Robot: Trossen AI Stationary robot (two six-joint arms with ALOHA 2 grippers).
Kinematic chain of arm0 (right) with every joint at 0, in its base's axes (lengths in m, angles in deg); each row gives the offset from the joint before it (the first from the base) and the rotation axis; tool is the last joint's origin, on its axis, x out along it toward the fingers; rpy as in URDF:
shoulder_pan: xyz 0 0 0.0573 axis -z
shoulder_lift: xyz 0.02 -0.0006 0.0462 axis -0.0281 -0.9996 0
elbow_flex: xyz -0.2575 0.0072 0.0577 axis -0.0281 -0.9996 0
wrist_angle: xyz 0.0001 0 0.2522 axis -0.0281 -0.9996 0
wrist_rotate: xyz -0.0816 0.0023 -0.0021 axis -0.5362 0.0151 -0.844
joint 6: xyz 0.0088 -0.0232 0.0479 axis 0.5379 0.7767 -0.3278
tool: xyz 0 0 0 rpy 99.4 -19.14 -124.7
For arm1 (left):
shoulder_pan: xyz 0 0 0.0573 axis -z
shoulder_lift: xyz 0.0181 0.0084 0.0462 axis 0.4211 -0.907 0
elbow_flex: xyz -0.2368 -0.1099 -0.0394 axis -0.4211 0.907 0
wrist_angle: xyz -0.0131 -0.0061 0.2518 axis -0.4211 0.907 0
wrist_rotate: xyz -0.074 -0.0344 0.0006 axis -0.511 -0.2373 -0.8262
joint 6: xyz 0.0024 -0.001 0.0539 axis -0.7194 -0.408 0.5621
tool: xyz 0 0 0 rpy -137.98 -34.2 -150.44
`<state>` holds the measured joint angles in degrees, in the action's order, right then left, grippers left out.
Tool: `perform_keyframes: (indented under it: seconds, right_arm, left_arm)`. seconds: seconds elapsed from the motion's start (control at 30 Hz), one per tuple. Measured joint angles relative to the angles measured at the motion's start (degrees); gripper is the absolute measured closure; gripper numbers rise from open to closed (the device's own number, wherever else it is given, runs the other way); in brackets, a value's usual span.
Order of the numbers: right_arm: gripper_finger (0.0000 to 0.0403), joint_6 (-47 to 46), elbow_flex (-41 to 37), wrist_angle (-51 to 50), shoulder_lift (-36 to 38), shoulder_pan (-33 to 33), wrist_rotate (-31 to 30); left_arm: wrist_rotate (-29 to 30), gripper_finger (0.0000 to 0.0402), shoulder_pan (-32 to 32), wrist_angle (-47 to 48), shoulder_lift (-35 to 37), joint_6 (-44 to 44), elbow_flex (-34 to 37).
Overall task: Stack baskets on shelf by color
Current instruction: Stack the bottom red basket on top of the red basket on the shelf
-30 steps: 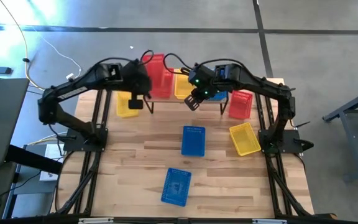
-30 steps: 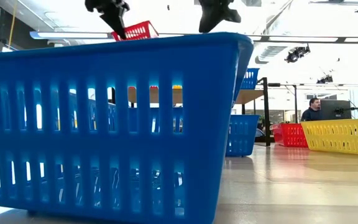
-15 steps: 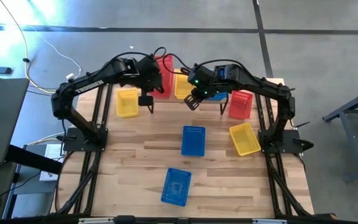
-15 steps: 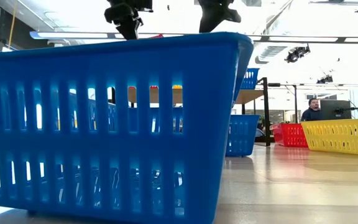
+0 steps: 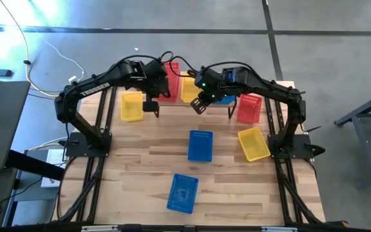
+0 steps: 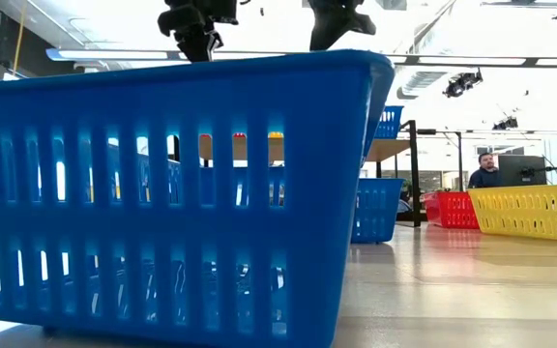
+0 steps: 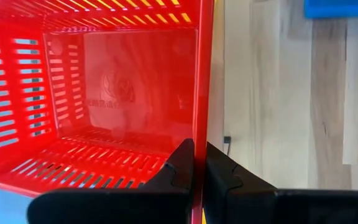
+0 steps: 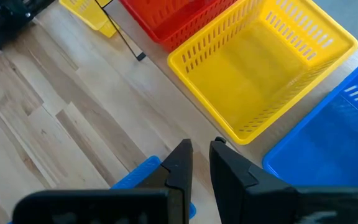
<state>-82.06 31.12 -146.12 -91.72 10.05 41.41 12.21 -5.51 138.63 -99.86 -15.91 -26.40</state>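
Note:
My left gripper (image 5: 156,82) is shut on a red basket (image 5: 169,76) at the left end of the shelf (image 6: 395,150). I cannot tell whether the basket's bottom rests on the plank. A yellow basket (image 5: 190,90) and a blue basket (image 5: 224,98) stand on the shelf to its right. My right gripper (image 5: 200,105) hovers in front of the yellow basket (image 8: 260,68), its fingers almost together and holding nothing. In the low view both grippers show only at the top, the left gripper (image 6: 193,29) and the right gripper (image 6: 337,21). My left gripper pinches the red basket's side wall at its rim (image 7: 199,134), with one finger inside the basket and one outside. The fingers come from above, pointing down. The basket sits about level, with its open side up.
On the tabletop lie a yellow basket (image 5: 132,106) at the left, a red basket (image 5: 250,107) and a yellow basket (image 5: 254,143) at the right, and two blue baskets (image 5: 200,145) (image 5: 183,192) in the middle and near. The near blue basket (image 6: 162,193) fills the low view. A person sits far behind.
My left gripper has carried the red basket toward the table's right and far edge and lowered it onto the shelf's left end. The basket has dropped out of sight in the low view. The gripper stays shut on it.

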Motion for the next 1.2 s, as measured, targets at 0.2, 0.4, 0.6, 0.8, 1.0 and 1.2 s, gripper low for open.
perform_keyframes:
  seconds: [0.2, 0.4, 0.6, 0.8, 1.0, 1.2]
  right_arm:
    - [0.0363, 0.1, 0.0, 0.0, 0.0, 0.0, 0.0]
    - [0.0363, 1.4, 0.0, -0.1, 0.0, -0.1, 0.1]
    - [0.0363, 1.7, 0.0, -0.1, 0.0, 0.0, 0.2]
    - [0.0363, 2.7, 0.0, -0.1, 0.0, 0.0, 0.3]
    - [0.0363, 2.7, 0.0, -0.1, 0.0, 0.0, 0.3]
    - [0.0363, 2.5, 0.0, -0.1, 0.0, 0.0, 0.3]
  left_arm:
    - [1.2, 0.0401, 0.0, 0.9, -1.5, 0.4, 0.0]
    - [3.1, 0.0401, 0.0, 1.0, -2.7, 0.4, 0.0]
    - [4.7, 0.0401, 0.0, 1.0, -2.7, 0.4, 0.0]
    - [6.4, 0.0397, 0.0, 1.0, -2.7, 0.4, 0.0]
    - [6.3, 0.0358, 0.1, 1.0, -2.7, 0.4, 0.0]
    - [6.2, 0.0307, 0.1, 0.9, -2.7, 0.0, 0.0]
